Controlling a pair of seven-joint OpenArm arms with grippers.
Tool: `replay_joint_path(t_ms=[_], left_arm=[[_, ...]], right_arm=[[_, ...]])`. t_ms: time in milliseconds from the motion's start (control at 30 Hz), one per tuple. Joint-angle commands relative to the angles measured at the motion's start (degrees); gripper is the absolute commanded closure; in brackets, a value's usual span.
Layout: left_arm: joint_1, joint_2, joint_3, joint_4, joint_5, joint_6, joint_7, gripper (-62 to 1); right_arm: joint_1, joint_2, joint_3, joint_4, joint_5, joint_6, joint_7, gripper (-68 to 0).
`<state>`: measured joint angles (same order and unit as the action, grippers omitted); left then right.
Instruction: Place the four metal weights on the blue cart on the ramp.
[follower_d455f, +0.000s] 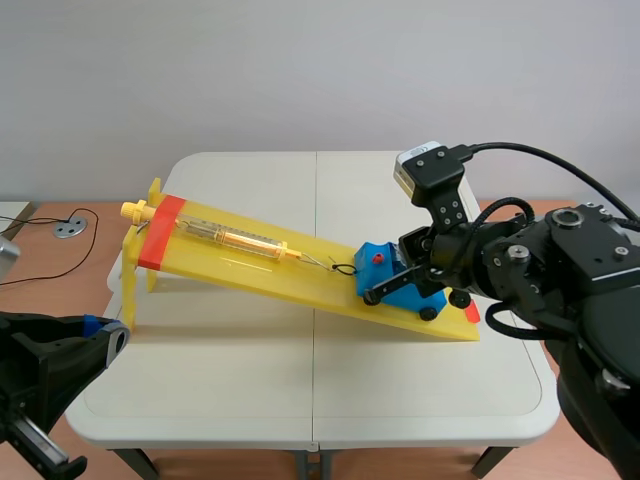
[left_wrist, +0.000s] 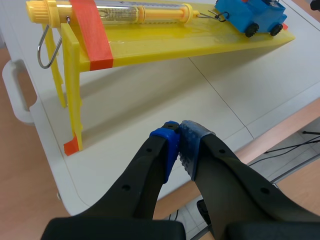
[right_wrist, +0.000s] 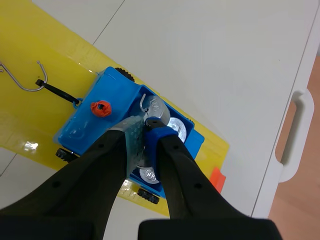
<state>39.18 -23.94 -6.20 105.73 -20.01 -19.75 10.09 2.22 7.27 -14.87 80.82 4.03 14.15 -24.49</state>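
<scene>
The blue cart (follower_d455f: 384, 263) stands low on the yellow ramp (follower_d455f: 260, 272), hooked to a spring scale (follower_d455f: 240, 238). My right gripper (right_wrist: 144, 131) is over the cart's tray (right_wrist: 95, 125), shut on a metal weight (right_wrist: 155, 113) with a wire hook on top. Two more silver weights (right_wrist: 177, 129) (right_wrist: 149, 175) lie in the tray beside and under the fingers. My left gripper (left_wrist: 180, 146) is shut on nothing, low at the table's near left edge, well away from the ramp (left_wrist: 150, 47) and cart (left_wrist: 250, 15).
The ramp's high end rests on yellow legs (left_wrist: 75, 105) with an orange-red band (follower_d455f: 160, 232). A moulded handle (right_wrist: 292, 135) runs along the table's right edge. A grey disc and cable (follower_d455f: 70, 227) lie on a wooden desk top at the left.
</scene>
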Motion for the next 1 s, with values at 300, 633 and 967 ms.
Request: replay_joint_path(t_ms=[300, 633, 967], left_arm=[[-1.27, 0.44, -0.57, 3.69, -4.28, -1.46, -5.53, -2.7], [-1.27, 0.72, -0.57, 3.78, -4.24, -3.02, -5.44, -2.7], [-3.5, 7.34, -0.52, 8.83, -3.8, -5.73, -1.95, -2.7]], right_arm=[[6.62, 0.76, -0.17, 6.73, 1.07, 0.44, 7.98, -20.7], [-3.41, 7.58, 5.22, 23.12, 10.1, 0.92, 3.96, -20.4], [-18.93, 15.45, 18.49, 33.44, 24.2, 8.85, -0.26, -20.0]])
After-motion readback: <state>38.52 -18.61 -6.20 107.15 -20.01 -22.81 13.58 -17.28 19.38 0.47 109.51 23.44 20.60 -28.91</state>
